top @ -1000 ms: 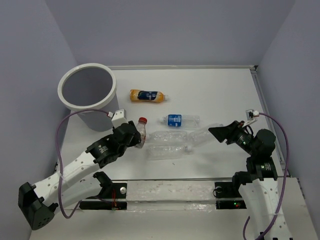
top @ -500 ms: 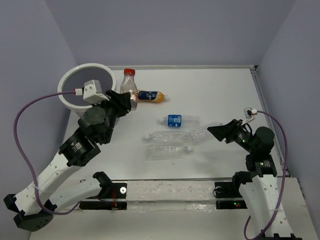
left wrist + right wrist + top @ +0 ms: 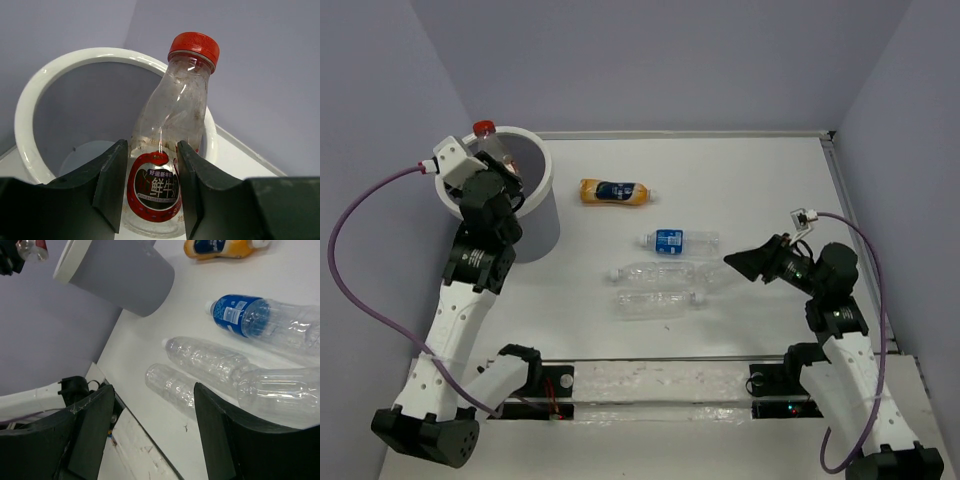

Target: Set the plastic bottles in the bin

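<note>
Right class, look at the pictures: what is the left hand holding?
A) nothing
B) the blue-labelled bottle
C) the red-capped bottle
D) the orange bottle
C: the left hand is shut on the red-capped bottle, its two fingers pressed against the bottle's sides, up at the bin.

A white worktop [image 3: 750, 180] fills the middle of the overhead view, matte and evenly lit, with only soft shadows on it. Three plain walls close it in — a back wall [image 3: 660, 60], a left wall [image 3: 370, 120] and a right wall [image 3: 910, 130], all pale lavender-grey and bare. A thin light rim [image 3: 680, 133] runs along the worktop's far and right edges. At the near edge lies a clear, scuffed strip [image 3: 660, 378] — glossy, catching the light.
</note>
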